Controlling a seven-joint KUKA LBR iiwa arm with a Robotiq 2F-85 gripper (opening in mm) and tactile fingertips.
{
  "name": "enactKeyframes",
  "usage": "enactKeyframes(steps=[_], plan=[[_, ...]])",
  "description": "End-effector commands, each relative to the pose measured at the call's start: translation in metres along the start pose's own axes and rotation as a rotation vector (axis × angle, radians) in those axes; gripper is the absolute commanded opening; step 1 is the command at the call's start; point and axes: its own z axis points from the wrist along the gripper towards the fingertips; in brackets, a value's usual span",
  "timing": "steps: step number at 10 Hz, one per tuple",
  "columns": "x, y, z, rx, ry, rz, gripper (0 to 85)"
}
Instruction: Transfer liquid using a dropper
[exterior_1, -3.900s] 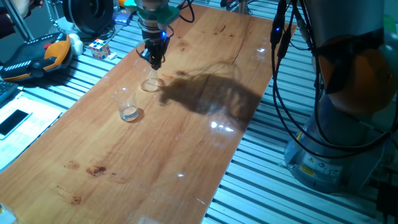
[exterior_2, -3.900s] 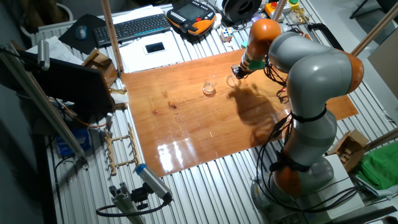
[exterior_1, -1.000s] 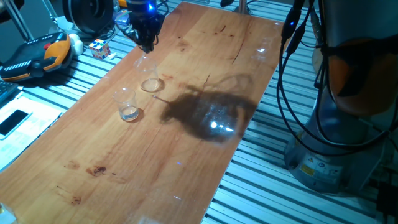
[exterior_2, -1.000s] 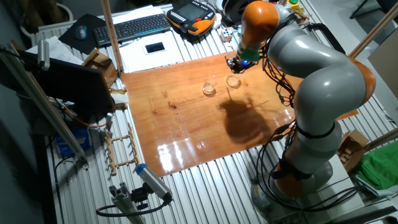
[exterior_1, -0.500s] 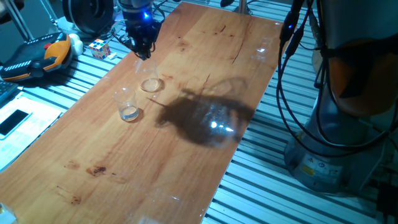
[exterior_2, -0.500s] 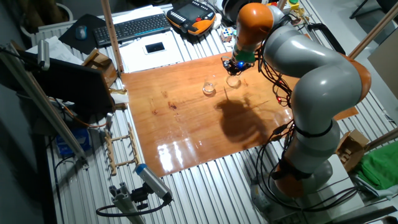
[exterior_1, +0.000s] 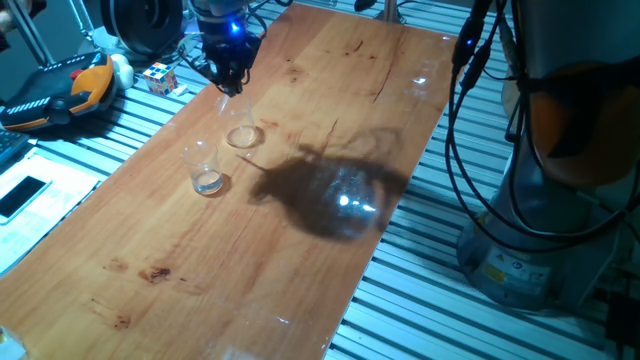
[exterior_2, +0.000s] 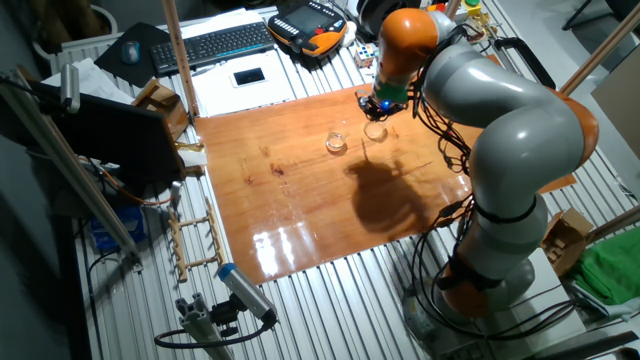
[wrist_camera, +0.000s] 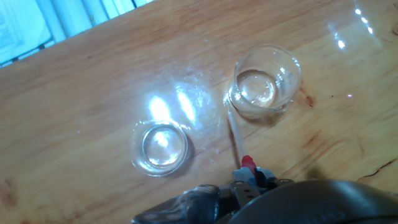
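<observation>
Here the gripper (exterior_1: 229, 83) hangs above the wooden table (exterior_1: 300, 160), its fingers pinched on the red end of the dropper (wrist_camera: 236, 137), whose thin clear tube points down and away from the hand. In the hand view the tube's tip sits just beside the clear tumbler (wrist_camera: 266, 81), seemingly outside its rim, though the glass makes this hard to judge. A whitish glint of liquid (wrist_camera: 256, 88) lies in the tumbler's bottom. The other glass tumbler (wrist_camera: 160, 147) stands near, apart from the tube.
</observation>
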Motion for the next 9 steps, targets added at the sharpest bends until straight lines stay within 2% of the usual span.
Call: enactKeyframes(steps=[1, 2, 3, 4, 8, 9], plan=[[0.000, 0.000, 0.000, -0.017, 0.007, 0.015, 1.0], [0.000, 0.000, 0.000, -0.030, 0.015, 0.030, 1.0], [0.002, 0.005, -0.002, -0.026, 0.022, 0.043, 1.0], [0.006, 0.016, -0.005, -0.024, 0.028, 0.047, 1.0], [0.017, 0.040, -0.002, -0.024, 0.025, -0.041, 1.0], [0.021, 0.044, -0.001, -0.036, 0.033, -0.039, 1.0]])
